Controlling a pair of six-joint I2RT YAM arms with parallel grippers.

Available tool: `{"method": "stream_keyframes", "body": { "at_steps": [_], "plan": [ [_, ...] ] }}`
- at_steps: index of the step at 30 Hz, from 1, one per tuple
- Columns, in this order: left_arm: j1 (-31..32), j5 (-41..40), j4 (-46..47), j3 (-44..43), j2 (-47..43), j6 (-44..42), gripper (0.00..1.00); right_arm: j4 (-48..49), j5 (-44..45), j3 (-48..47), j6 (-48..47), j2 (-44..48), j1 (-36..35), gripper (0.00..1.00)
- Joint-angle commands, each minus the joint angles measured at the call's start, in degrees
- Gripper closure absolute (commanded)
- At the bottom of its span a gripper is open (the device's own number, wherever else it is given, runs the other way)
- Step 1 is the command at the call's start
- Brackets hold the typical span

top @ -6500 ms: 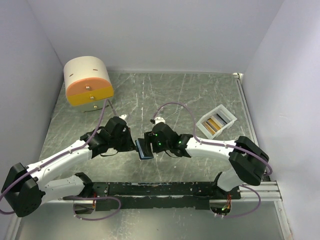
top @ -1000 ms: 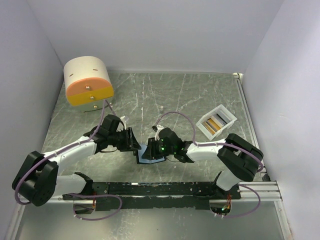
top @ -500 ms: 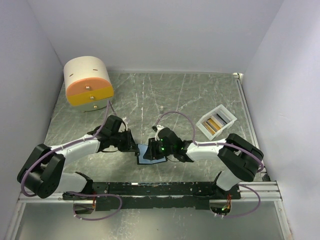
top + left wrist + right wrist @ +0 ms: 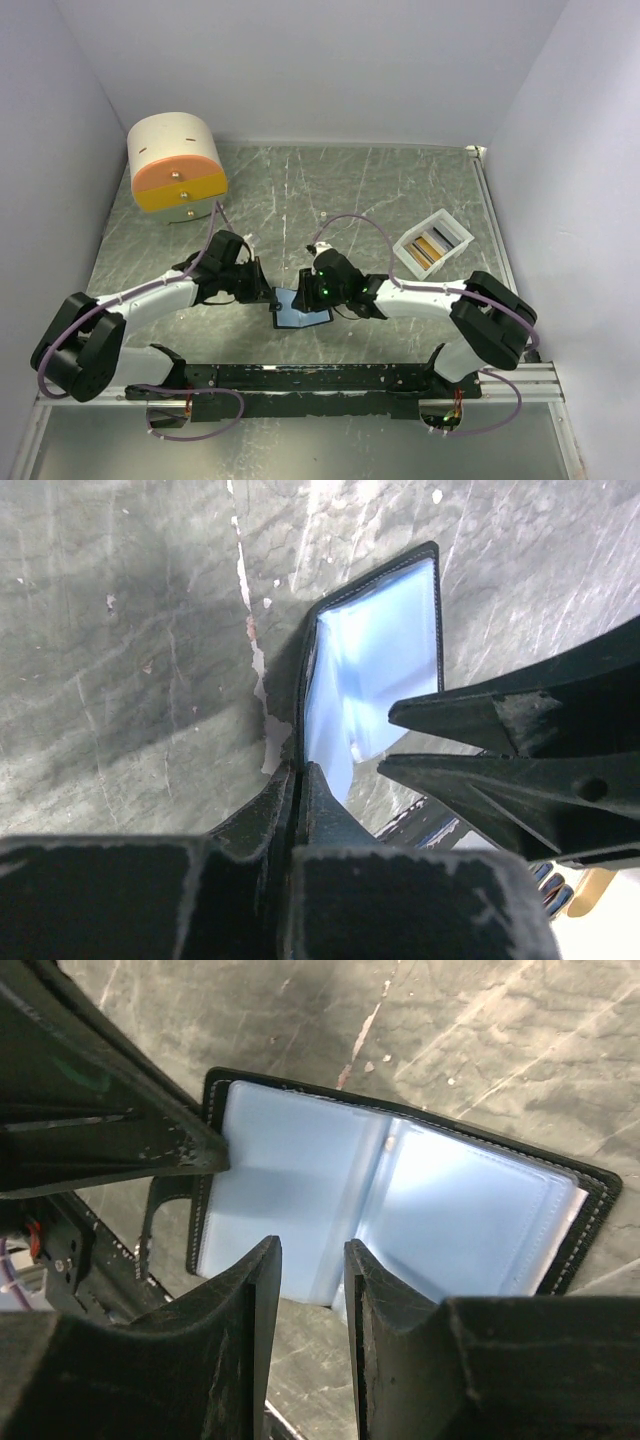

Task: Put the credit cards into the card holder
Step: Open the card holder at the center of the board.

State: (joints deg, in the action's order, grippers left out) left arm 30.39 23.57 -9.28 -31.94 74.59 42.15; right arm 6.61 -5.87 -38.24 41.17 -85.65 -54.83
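Now the left end effector (image 4: 298, 772) has clamped shut on the card holder (image 4: 375, 660); the right end effector (image 4: 313, 1257) is mostly closed.

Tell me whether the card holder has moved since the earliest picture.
Yes: the card holder has opened flat, spreading rightward toward the white tray, slightly nearer the base rail.

card holder (image 4: 300, 308): open, flat | left pincer (image 4: 268, 292): at its left edge | credit cards (image 4: 428, 248): in tray (image 4: 464, 234)
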Motion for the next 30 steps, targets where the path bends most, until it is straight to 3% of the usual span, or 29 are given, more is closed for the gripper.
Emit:
{"method": "stream_keyframes", "body": {
  "at_steps": [1, 14, 23, 30],
  "plan": [
    [-0.38, -1.07, -0.92, -0.39, -2.04, -1.4, 0.93, -3.71, 2.98, -1.57, -1.88, -1.89, 0.16, 0.68],
    [-0.34, -2.64, -4.71, -1.45, -3.32, -2.86, 0.93, -10.16, 9.11, -4.83, -4.27, -1.72, 0.15, 0.68],
    [-0.33, -1.8, -10.15, -4.17, -6.8, -5.19, 0.93, -27.78, 36.45, -15.97, -14.25, 2.34, 0.73, 0.65],
    [-0.36, -0.07, -11.73, -5.1, -8.03, -6.46, 0.93, -36.58, 52.96, -23.8, -24.98, -1.41, 6.97, 0.62]
  ]
}}
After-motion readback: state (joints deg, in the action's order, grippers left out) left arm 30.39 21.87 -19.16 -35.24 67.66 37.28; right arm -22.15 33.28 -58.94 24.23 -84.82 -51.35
